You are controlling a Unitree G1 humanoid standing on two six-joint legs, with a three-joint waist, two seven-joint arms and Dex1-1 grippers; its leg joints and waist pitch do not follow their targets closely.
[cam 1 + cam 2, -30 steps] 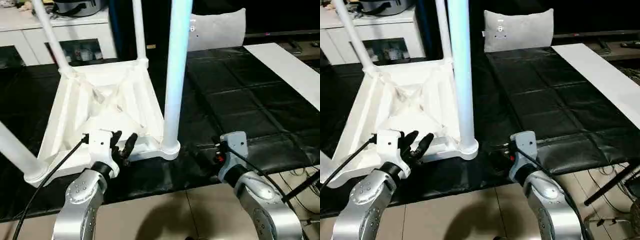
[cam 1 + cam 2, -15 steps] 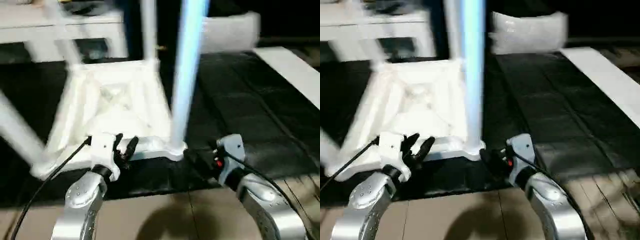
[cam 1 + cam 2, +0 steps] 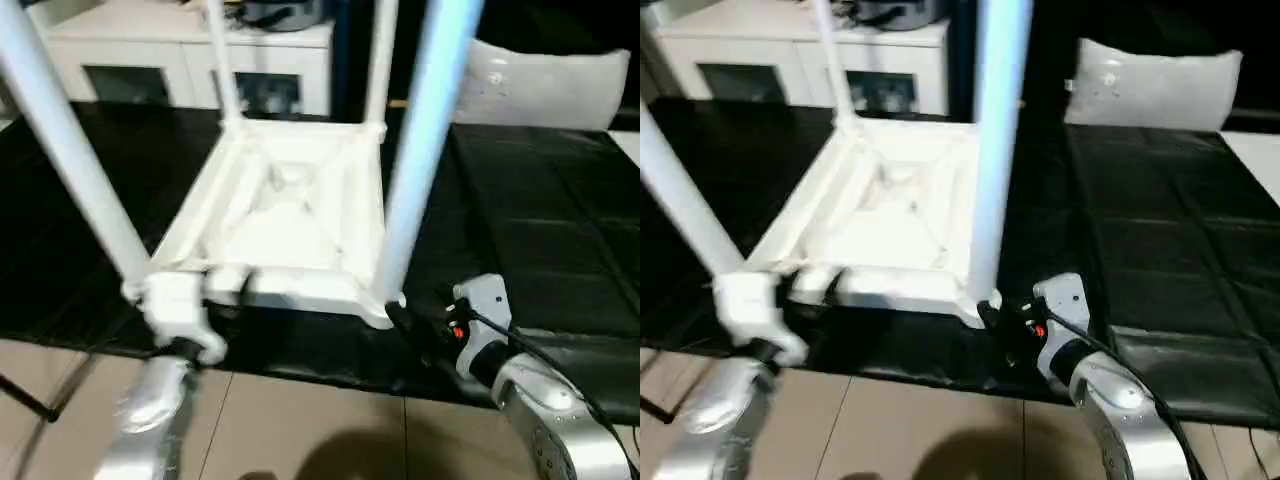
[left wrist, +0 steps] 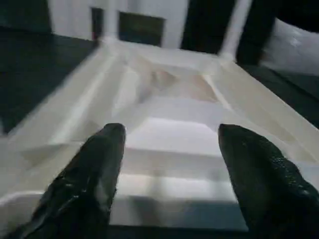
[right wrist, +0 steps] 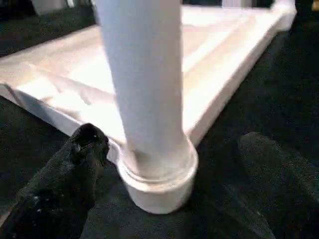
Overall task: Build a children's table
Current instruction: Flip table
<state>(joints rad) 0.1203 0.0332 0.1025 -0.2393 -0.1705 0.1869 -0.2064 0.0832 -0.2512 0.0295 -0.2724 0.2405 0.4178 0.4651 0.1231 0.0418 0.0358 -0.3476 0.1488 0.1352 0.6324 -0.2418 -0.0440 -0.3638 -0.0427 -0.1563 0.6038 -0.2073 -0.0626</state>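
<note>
Reaching from the near edge of the black-covered work table (image 3: 560, 250), with the right gripper (image 5: 169, 164) spread wide, one black finger (image 5: 75, 164) to each side of the near right leg (image 3: 425, 140) at its corner socket (image 5: 159, 184) and apparently not touching it. Hovering at the near rim of the upturned white top (image 3: 290, 215), the left gripper (image 4: 169, 164) with its jaws standing apart in the left wrist view, both fingers (image 4: 94, 174) just beside the rim and holding nothing; contact hard to judge there, the head views being smeared. Resting upside down on the work table, ribbed underside (image 4: 169, 99) facing up, the children's table with its top lying flat. Rising from the near left corner, just beside the left gripper's white housing (image 3: 172, 305), the near left leg (image 3: 65, 150), leaning away from the top. Standing at the two far corners beyond the ribbing, the far left leg (image 3: 222, 60) and the far right leg (image 3: 380, 60). Lying past the top on the work table's far right, a grey cushion (image 3: 545, 85). Sitting behind the work table's far edge, a white cabinet (image 3: 190, 50).
</note>
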